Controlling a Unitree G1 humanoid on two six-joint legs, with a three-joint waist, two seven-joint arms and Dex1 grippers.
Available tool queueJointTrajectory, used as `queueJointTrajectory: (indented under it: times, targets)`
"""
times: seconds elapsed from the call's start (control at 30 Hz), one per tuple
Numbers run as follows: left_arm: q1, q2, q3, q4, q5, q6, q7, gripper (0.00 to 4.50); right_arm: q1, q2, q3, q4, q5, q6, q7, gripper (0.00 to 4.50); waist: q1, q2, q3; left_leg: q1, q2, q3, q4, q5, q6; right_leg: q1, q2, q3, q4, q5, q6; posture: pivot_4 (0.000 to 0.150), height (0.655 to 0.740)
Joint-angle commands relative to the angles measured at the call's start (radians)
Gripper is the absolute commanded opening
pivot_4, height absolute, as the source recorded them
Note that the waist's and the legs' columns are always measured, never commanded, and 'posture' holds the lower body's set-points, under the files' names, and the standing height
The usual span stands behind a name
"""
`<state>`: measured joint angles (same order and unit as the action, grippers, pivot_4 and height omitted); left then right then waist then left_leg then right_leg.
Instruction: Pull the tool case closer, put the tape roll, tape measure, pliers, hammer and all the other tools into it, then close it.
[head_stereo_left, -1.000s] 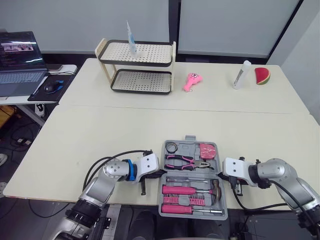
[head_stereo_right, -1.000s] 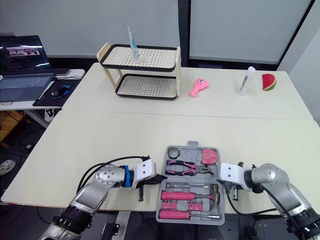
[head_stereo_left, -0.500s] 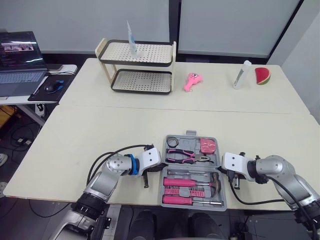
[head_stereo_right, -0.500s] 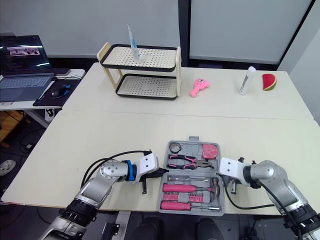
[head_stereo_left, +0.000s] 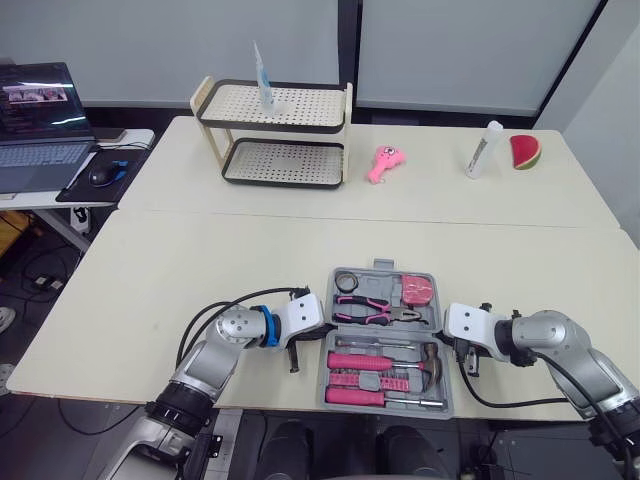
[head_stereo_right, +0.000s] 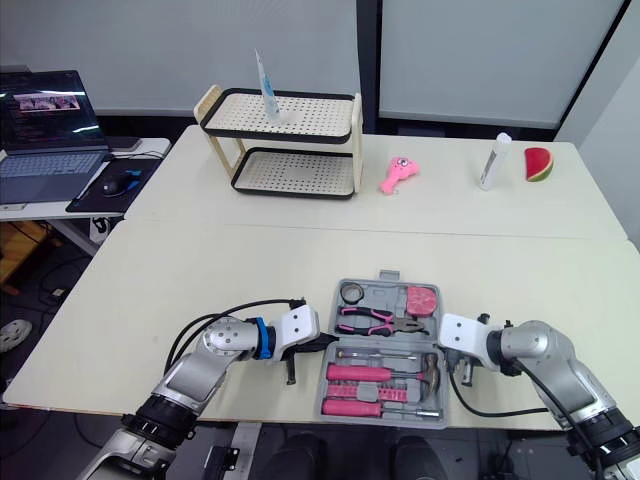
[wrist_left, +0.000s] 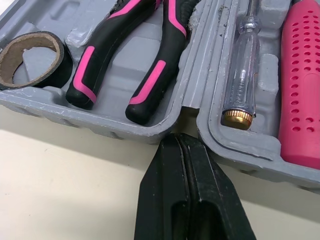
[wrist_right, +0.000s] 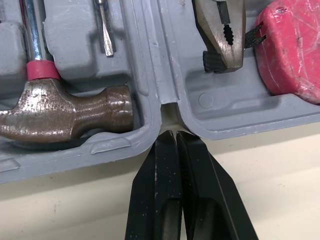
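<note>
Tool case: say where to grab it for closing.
Probably the handle tab on the far half's outer edge, approached from the far side. The tool case lies open and flat, hinged across its middle, so that edge swings farthest over.

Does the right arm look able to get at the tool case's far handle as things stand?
Probably yes: the right gripper, jaws shut, sits at the tool case hinge, and only bare tabletop lies along that side up to the handle.

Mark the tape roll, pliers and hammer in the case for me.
Tape roll (wrist_left: 60, 70), left wrist view, black outer wall.
Pliers (wrist_left: 97, 62), left wrist view, one pink-and-black handle.
Hammer (wrist_right: 65, 112), right wrist view, metal head.
</note>
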<state>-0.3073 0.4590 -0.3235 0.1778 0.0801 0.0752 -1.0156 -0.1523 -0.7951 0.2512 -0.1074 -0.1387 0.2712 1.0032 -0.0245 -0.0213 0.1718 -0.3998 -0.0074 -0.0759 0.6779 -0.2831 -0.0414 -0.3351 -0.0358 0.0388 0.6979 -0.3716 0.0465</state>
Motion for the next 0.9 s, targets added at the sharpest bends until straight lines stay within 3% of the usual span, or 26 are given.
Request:
queueJointTrajectory:
  times: [0.03,0.57,0.9]
  targets:
    - [-0.003,-0.019,-0.026,-0.034,-0.016,-0.024,-0.008,0.00,-0.033,0.027,0.006,-0.026,0.018,-0.024,-0.002,0.01,-0.001,0.000,0.000,0.000,0.000,0.000,0.000,0.000,0.000,0.000,0.000,0.000,0.000,0.000,0.000,0.150,0.7400]
    - [0.009,0.006,-0.016,-0.039,-0.018,-0.022,-0.010,0.00,-0.031,0.021,0.006,-0.018,0.004,-0.027,-0.009,0.01,-0.002,0.000,0.000,0.000,0.000,0.000,0.000,0.000,0.000,0.000,0.000,0.000,0.000,0.000,0.000,0.150,0.7400]
    - [0.049,0.083,0.080,-0.047,-0.076,0.027,0.006,0.00,-0.020,-0.049,-0.052,-0.017,-0.012,0.035,-0.034,0.01,-0.002,0.000,0.000,0.000,0.000,0.000,0.000,0.000,0.000,-0.001,0.000,0.000,0.000,0.000,0.000,0.150,0.7400]
